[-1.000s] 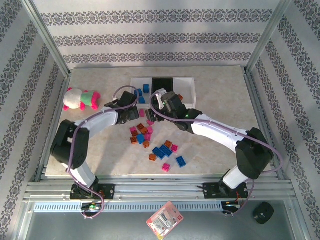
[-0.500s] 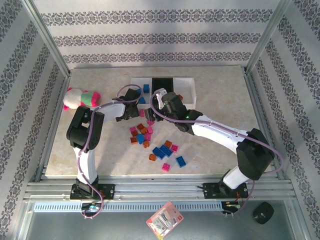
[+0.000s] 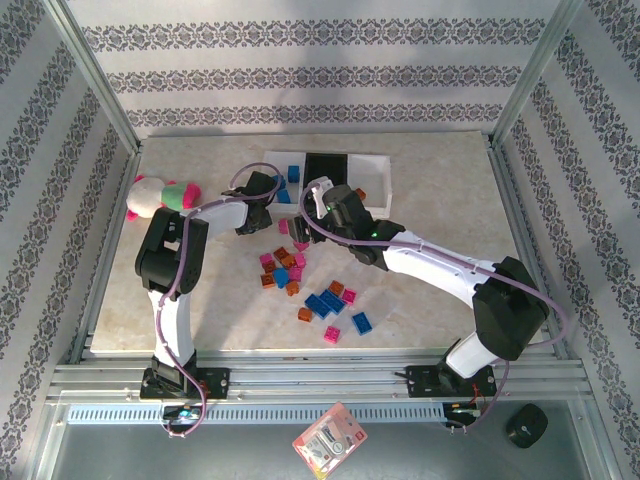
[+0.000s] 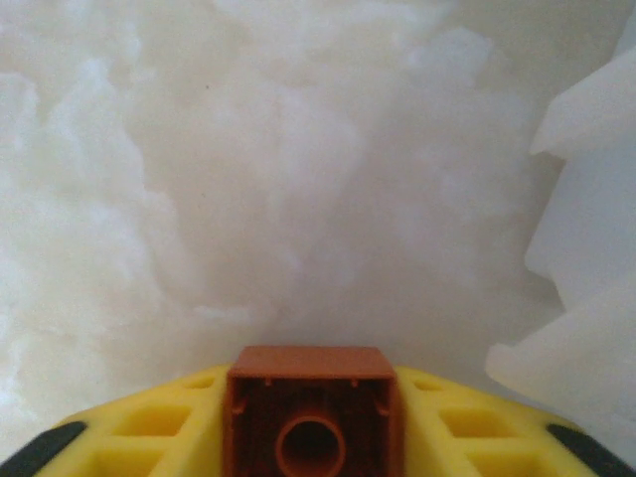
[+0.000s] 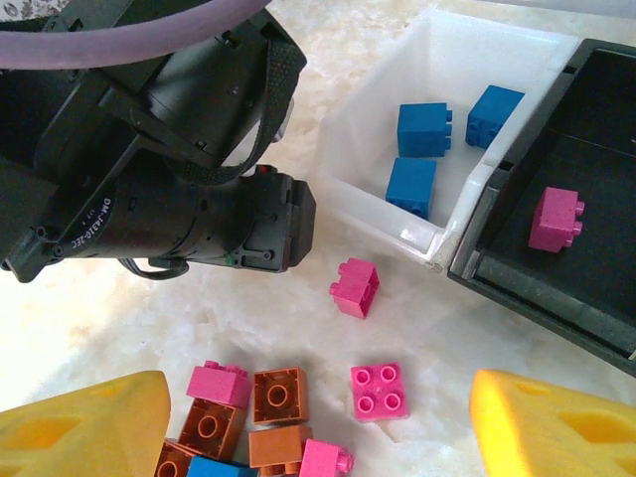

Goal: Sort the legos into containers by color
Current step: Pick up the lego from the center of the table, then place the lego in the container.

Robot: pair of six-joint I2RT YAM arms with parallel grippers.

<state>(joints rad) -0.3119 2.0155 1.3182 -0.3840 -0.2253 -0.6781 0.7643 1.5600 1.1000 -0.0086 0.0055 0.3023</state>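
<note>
One orange-brown lego [image 4: 311,425] gripped by left gripper [image 4: 312,393], motor label [image 5: 97,227] unreadable

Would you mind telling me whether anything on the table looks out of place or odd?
A pink-white-green plush toy lies at the left edge of the table; it does not belong with the sorting. One pink brick lies tipped on its side just outside the white tray, in no container.
</note>
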